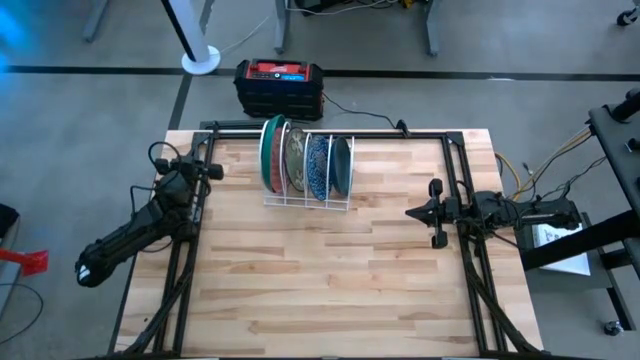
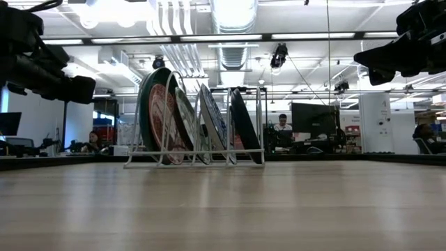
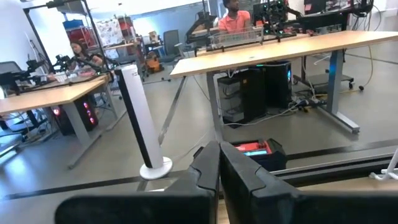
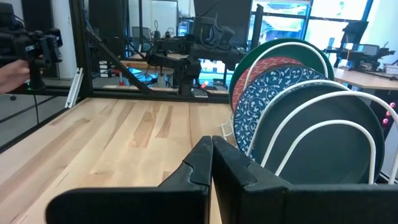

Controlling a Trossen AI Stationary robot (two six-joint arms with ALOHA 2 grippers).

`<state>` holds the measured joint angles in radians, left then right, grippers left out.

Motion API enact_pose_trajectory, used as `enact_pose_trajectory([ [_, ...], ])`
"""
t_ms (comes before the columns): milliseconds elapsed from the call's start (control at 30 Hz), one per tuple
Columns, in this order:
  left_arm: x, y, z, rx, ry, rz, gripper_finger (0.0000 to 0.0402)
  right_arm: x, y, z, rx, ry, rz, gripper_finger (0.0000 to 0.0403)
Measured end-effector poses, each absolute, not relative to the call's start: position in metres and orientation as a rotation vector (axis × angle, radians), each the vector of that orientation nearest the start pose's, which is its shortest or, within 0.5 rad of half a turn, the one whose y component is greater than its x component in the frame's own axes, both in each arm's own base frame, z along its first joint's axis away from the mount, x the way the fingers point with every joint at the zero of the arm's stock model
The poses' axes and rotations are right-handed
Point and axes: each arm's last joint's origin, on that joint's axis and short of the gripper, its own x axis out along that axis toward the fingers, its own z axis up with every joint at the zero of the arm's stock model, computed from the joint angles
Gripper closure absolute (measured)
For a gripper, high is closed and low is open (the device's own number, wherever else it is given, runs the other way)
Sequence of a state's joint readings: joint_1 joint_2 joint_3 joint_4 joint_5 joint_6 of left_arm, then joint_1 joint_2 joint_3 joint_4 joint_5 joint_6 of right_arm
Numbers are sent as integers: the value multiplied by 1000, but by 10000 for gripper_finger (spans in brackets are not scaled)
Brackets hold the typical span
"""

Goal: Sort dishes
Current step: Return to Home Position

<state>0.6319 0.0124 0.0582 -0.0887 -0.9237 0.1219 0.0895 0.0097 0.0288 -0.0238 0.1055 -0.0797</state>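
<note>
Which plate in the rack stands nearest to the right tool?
The plain dark plate, last in the rack on the side of the right tool; all others stand beyond it.

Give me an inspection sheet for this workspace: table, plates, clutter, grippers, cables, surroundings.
Surface: wooden table, holding only the rack.
Job's things: plates upright in the white wire rack, from the green plate at one end to the dark plate at the other.
Clutter: nothing seen.
Grippers: left gripper shut, empty, at the table's left edge; right gripper shut, empty, over its right side.
Cables: loose cables by the right arm's base.
Surroundings: black and red box on the floor; person at a desk.
</note>
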Motion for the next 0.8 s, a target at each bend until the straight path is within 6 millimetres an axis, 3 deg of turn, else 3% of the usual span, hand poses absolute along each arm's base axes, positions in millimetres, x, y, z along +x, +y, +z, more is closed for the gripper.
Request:
enact_pose_trajectory([
  [800,53,67,177,103,138,1552,401,96,6,170,-81,5,-16,403],
])
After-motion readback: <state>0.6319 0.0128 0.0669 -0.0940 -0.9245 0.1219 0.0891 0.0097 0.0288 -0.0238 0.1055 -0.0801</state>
